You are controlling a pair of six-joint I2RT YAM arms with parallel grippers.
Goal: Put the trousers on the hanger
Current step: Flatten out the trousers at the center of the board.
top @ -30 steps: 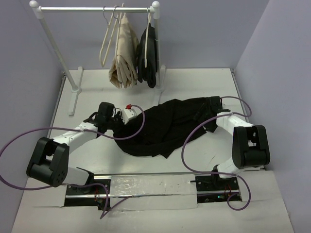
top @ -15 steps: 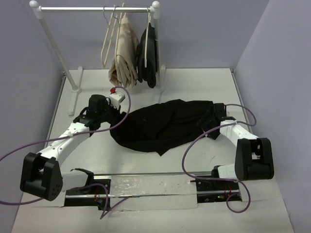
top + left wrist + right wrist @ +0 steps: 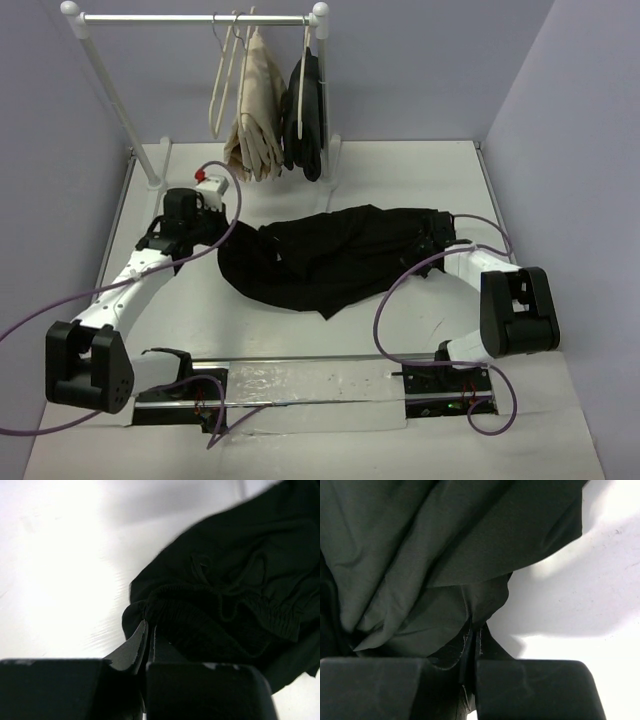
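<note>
Two pairs of fingers are clamping the trousers [image 3: 330, 262] at once: the left fingers [image 3: 134, 649] are pinching shut on the gathered waistband edge, and the right fingers [image 3: 491, 647] are pinching shut on a fold at the opposite end. The trousers are lying crumpled on the desk [image 3: 400, 180] between the two pairs, their long axis running roughly straight from one pair across to the other, with the middle sagging toward the arm bases. The hanger [image 3: 222, 75] is hanging empty on the rail [image 3: 190, 18], up and away beyond the left fingers, well apart from the cloth and just beside the beige trousers [image 3: 255, 110] and the smaller black garment [image 3: 305, 110]. The left fingers are sitting nearer to it than the right fingers are. The coming move is probably turning on pulling the waistband end out to the left, stretching the trousers straight between the two pairs, and the limp middle is likely going to drag. The overhead view is showing the whole span and the hanger but is hiding both pinch points under the wrists. The left wrist view is showing elastic gathers and a drawstring just past its fingers. The right wrist view is showing only smooth folds, so which part of the leg end is being held is not showing.
</note>
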